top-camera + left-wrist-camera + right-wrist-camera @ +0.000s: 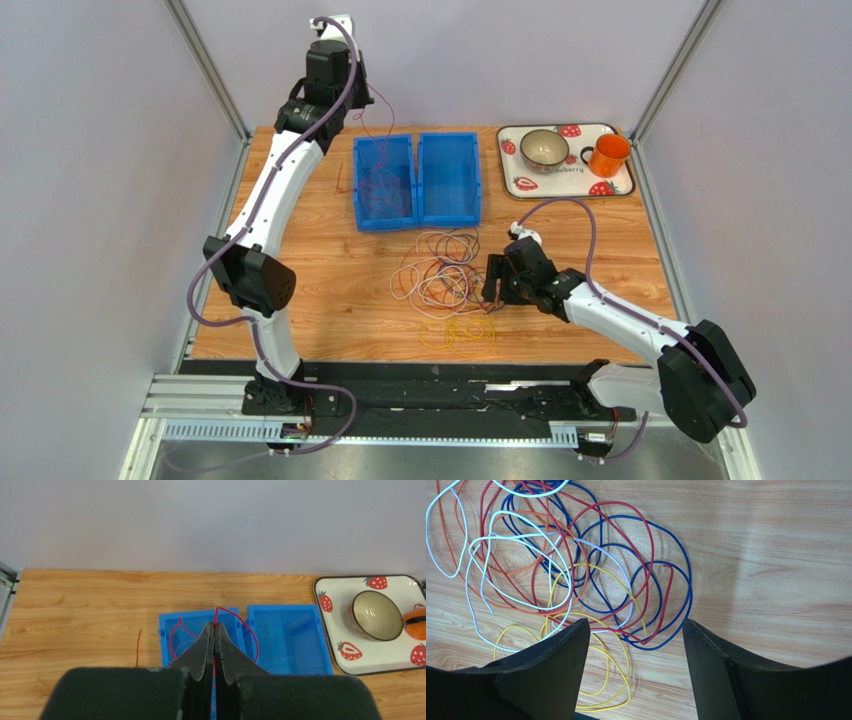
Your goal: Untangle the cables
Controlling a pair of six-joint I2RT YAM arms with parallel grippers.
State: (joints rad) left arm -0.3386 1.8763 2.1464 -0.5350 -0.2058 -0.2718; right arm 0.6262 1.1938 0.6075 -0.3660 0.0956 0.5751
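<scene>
A tangle of cables [445, 275] lies in loose loops on the wooden table, in front of the blue bins. In the right wrist view it shows blue [683, 587], red [652, 550], white [481, 570], orange [446, 530] and yellow [623, 680] wires crossing each other. My right gripper [636, 622] hovers open at the tangle's right edge, its fingers astride the nearest blue and red loops. My left gripper [215, 626] is raised high over the left blue bin [167, 617] and shut on a red cable [252, 637]. That cable hangs in loops into the bin.
A second blue bin [450, 215] stands right of the first. At the back right, a strawberry tray [620, 185] carries a bowl [544, 148] and an orange mug [608, 155]. One end of the red cable [138, 645] trails on the table left of the bins.
</scene>
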